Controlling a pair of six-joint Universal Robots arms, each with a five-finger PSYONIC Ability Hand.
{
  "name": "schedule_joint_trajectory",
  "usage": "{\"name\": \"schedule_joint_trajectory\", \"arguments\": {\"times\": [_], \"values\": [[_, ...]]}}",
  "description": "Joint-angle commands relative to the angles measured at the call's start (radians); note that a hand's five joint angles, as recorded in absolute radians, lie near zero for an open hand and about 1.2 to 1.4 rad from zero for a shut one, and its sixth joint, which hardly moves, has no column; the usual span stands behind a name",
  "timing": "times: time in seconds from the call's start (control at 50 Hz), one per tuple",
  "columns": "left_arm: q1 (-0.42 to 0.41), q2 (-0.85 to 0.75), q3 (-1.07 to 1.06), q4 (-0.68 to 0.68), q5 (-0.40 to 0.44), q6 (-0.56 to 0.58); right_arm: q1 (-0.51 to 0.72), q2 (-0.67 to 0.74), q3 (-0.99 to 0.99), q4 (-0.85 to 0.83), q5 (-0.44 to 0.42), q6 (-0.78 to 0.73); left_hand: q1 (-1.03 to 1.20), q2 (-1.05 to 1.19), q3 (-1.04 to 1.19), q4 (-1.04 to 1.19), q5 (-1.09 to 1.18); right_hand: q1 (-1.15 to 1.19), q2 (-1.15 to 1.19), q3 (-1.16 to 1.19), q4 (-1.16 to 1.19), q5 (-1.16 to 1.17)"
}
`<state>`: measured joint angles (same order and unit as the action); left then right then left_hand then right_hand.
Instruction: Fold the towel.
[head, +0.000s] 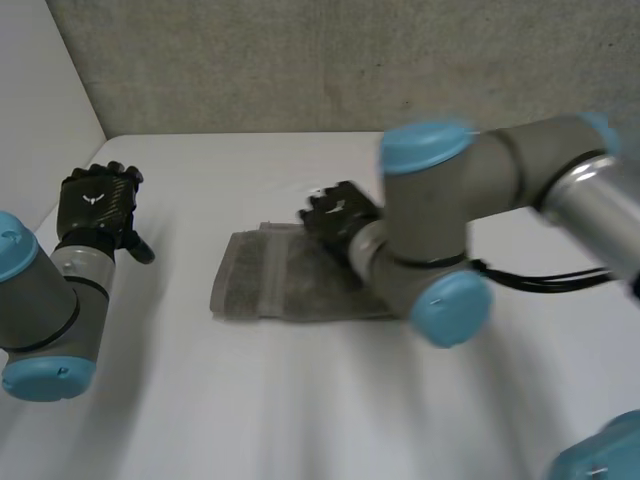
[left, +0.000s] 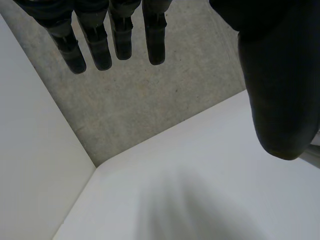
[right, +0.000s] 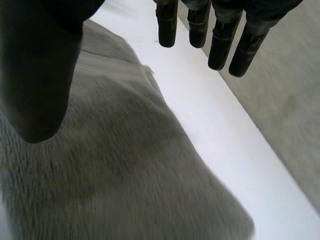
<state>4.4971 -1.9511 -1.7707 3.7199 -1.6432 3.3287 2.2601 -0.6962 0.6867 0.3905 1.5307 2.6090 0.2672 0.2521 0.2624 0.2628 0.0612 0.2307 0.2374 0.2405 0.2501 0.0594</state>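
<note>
Table: white table, its near part bare.
Left arm: the left arm stands at the near left edge of the table, reaching up and away.
Right arm: the right arm comes in from the right and crosses over the right end of the towel, hiding that end.
Towel: the grey towel lies flat in the middle of the table, a little right of the left hand and well apart from it.
Towel axis: its long axis runs left to right across the table. The short left edge faces the left hand, and the long edges face near and far.
Towel surface: in the right wrist view the pile lies under the palm, and its far edge meets the bare table.
Left hand: the left hand is raised above the table's left side. In its wrist view the fingers are straight with the thumb spread wide, and it holds nothing.
Right hand: the right hand is over the towel's far edge. Its fingers are straight and reach past that edge, and its thumb is apart over the cloth. It grips nothing, and I cannot tell whether it touches the towel.
Wall: a grey speckled wall stands at the far side.
</note>
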Motion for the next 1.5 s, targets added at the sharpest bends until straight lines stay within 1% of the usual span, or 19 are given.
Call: {"name": "schedule_joint_trajectory", "arguments": {"times": [0.02, 0.18, 0.26, 0.32, 0.34, 0.36, 0.44, 0.54, 0.7, 0.8, 0.92, 0.94, 0.96, 0.98, 1.0, 1.02, 1.2, 1.32, 1.5], "values": [[-0.009, -0.003, -0.010, 0.001, 0.000, 0.000, -0.168, -0.201, 0.363, -0.128, -0.124, 0.103, -0.074, -0.059, -0.069, -0.070, -0.043, -0.034, -0.041, -0.044, -0.054, -0.037], [-0.033, -0.005, -0.018, 0.020, 0.000, 0.002, -0.316, -0.232, 0.669, -0.320, -0.202, 0.126, -0.074, -0.059, -0.069, -0.070, -0.043, 0.242, 0.235, 0.232, 0.222, 0.239], [-0.039, -0.008, -0.019, 0.021, 0.000, 0.002, -0.321, -0.204, 0.689, -0.331, -0.215, 0.152, -0.074, -0.059, -0.069, -0.070, -0.043, 0.292, 0.285, 0.282, 0.272, 0.288], [-0.045, -0.008, -0.019, 0.021, 0.000, 0.003, -0.323, -0.198, 0.692, -0.341, -0.222, 0.189, -0.074, -0.059, -0.069, -0.070, -0.043, 0.485, 0.479, 0.476, 0.466, 0.482], [-0.047, -0.008, -0.019, 0.021, 0.000, 0.003, -0.324, -0.200, 0.692, -0.351, -0.228, 0.203, -0.074, -0.059, -0.069, -0.070, -0.043, 0.698, 0.691, 0.688, 0.678, 0.694], [-0.047, -0.008, -0.019, 0.021, 0.000, 0.003, -0.324, -0.200, 0.692, -0.351, -0.228, 0.203, -0.074, -0.059, -0.069, -0.070, -0.043, 0.700, 0.693, 0.690, 0.680, 0.697], [-0.049, -0.006, -0.024, 0.021, 0.000, 0.003, -0.332, -0.216, 0.689, -0.366, -0.247, 0.215, -0.074, -0.059, -0.069, -0.070, -0.043, 1.164, 1.157, 1.154, 1.145, 1.161], [-0.047, -0.002, -0.027, 0.023, 0.000, 0.003, -0.317, -0.267, 0.643, -0.364, -0.250, 0.203, -0.074, -0.059, -0.069, -0.070, -0.043, 1.166, 1.159, 1.156, 1.146, 1.162], [-0.050, 0.023, -0.003, 0.023, -0.007, 0.005, -0.126, -0.221, 0.313, -0.280, -0.250, 0.210, -0.077, -0.062, -0.072, -0.073, -0.046, 1.166, 1.159, 1.156, 1.146, 1.162], [-0.046, 0.113, 0.011, 0.021, -0.006, 0.000, 0.040, 0.056, -0.109, -0.075, -0.245, 0.206, -0.077, -0.062, -0.072, -0.073, -0.046, 1.166, 1.159, 1.156, 1.146, 1.162], [-0.045, 0.162, 0.017, 0.023, -0.004, -0.003, 0.105, 0.285, -0.427, 0.050, -0.238, 0.207, -0.077, -0.062, -0.072, -0.073, -0.046, 1.166, 1.159, 1.156, 1.146, 1.162], [-0.047, 0.169, 0.017, 0.023, -0.003, -0.005, 0.114, 0.337, -0.505, 0.085, -0.238, 0.209, -0.077, -0.062, -0.072, -0.073, -0.046, 1.047, 1.041, 1.038, 1.028, 1.044], [-0.047, 0.170, 0.017, 0.023, -0.001, -0.011, 0.116, 0.368, -0.554, 0.109, -0.235, 0.215, -0.077, -0.062, -0.072, -0.073, -0.046, 0.552, 0.545, 0.542, 0.533, 0.549], [-0.047, 0.170, 0.017, 0.023, -0.001, -0.011, 0.116, 0.368, -0.555, 0.110, -0.234, 0.215, -0.077, -0.062, -0.072, -0.073, -0.046, 0.547, 0.541, 0.537, 0.528, 0.544], [-0.049, 0.172, 0.017, 0.023, 0.000, -0.021, 0.118, 0.372, -0.568, 0.125, -0.233, 0.220, -0.077, -0.062, -0.072, -0.073, -0.046, -0.005, -0.012, -0.015, -0.024, -0.008], [-0.050, 0.172, 0.017, 0.021, 0.005, -0.038, 0.121, 0.360, -0.561, 0.132, -0.231, 0.223, -0.077, -0.062, -0.072, -0.073, -0.046, -0.056, -0.063, -0.066, -0.076, -0.059], [-0.078, 0.111, 0.095, 0.000, 0.098, -0.146, 0.004, 0.123, -0.399, 0.168, -0.115, 0.393, -0.054, -0.039, -0.049, -0.049, -0.022, -0.056, -0.063, -0.066, -0.076, -0.059], [-0.160, 0.017, 0.171, -0.028, 0.117, -0.161, -0.115, -0.038, -0.094, 0.101, -0.173, 0.417, -0.048, -0.033, -0.043, -0.043, -0.016, -0.056, -0.063, -0.066, -0.076, -0.059], [-0.236, -0.127, 0.257, -0.074, 0.160, -0.160, -0.143, -0.049, 0.082, -0.004, -0.216, 0.468, -0.042, -0.027, -0.037, -0.038, -0.010, -0.056, -0.063, -0.066, -0.076, -0.059]]}}
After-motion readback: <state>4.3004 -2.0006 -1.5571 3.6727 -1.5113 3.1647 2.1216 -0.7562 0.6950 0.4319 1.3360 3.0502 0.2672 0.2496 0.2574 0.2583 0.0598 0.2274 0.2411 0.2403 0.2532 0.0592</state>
